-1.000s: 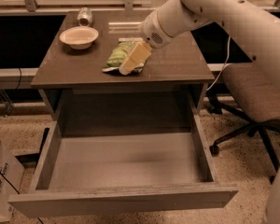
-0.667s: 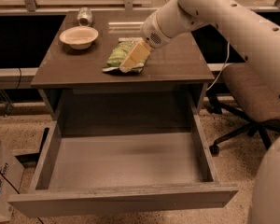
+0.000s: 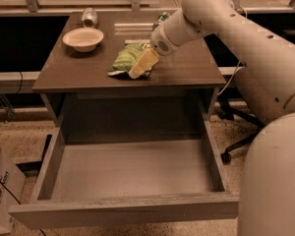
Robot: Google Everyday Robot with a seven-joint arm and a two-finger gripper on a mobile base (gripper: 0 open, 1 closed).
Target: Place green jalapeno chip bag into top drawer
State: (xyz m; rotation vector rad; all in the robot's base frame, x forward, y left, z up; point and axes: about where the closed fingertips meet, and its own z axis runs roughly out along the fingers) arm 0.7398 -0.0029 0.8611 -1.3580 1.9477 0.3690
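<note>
The green jalapeno chip bag (image 3: 124, 58) lies flat on the dark tabletop (image 3: 187, 68), near its front middle. My gripper (image 3: 140, 66) reaches down from the right and hovers open just over the bag's right side. The bag stays on the tabletop. The top drawer (image 3: 132, 168) is pulled fully open below the tabletop; its flat grey bottom holds nothing, and its front panel (image 3: 123, 211) is nearest the camera.
A pale bowl (image 3: 82, 38) sits at the tabletop's back left, with a metal can (image 3: 89, 17) lying behind it. A small green can (image 3: 161, 18) shows behind my arm. An office chair base (image 3: 236, 144) stands on the floor at right. My white arm fills the right side.
</note>
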